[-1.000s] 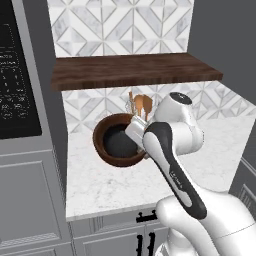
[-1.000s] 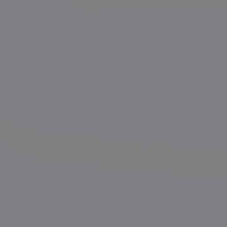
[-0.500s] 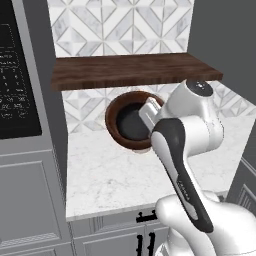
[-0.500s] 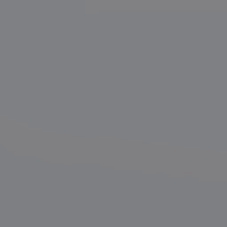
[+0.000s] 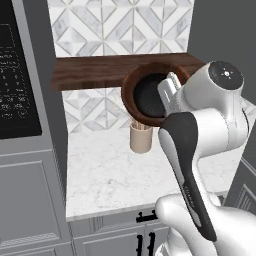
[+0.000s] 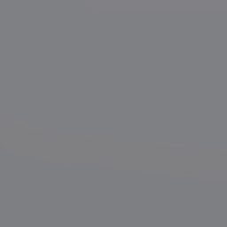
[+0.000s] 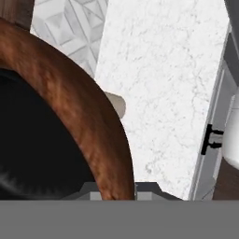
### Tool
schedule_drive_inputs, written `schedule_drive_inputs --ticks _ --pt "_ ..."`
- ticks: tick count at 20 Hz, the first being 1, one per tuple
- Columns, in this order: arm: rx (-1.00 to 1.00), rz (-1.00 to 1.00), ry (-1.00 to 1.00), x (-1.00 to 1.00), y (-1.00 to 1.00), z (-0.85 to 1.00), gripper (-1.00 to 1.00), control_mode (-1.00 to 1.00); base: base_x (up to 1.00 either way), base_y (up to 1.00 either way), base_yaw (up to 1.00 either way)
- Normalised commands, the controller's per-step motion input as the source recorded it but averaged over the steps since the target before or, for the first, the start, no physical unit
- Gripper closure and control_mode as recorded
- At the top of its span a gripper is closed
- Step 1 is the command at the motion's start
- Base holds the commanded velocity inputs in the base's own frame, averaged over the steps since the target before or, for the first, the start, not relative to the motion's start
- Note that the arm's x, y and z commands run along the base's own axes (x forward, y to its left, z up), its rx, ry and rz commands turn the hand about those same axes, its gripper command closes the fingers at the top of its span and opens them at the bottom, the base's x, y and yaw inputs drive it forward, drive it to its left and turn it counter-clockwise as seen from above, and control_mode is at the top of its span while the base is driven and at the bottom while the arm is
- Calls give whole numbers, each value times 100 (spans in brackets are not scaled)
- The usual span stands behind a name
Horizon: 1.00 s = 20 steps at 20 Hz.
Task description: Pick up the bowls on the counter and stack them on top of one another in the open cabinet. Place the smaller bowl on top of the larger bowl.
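The claw [image 7: 115,189] is clenched on the rim of the wooden bowl [image 5: 150,95], which hangs tilted in the air, well above the counter [image 5: 120,170] and level with the front edge of the shelf [image 5: 95,72]. This looks like step 1 of 2: carrying the larger bowl up to the cabinet. Next it needs levelling, moving in over the board, and setting down flat. A beige holder [image 5: 140,137] stands below the claw. The fingertips are cut off, the arm covers the bowl's right side, and the black bowl's place cannot be told.
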Motion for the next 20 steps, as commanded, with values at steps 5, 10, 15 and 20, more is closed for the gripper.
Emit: schedule_drive_inputs --ticks 5,10,15,20 --pt "5 -14 -28 -10 -25 66 100 -100 0 0 0" --pt "4 -11 -23 5 -13 48 100 -100 0 0 0" --pt "2 -7 -7 47 -1 24 100 -100 0 0 0" --pt "4 -1 -4 64 -3 8 100 -100 0 0 0"
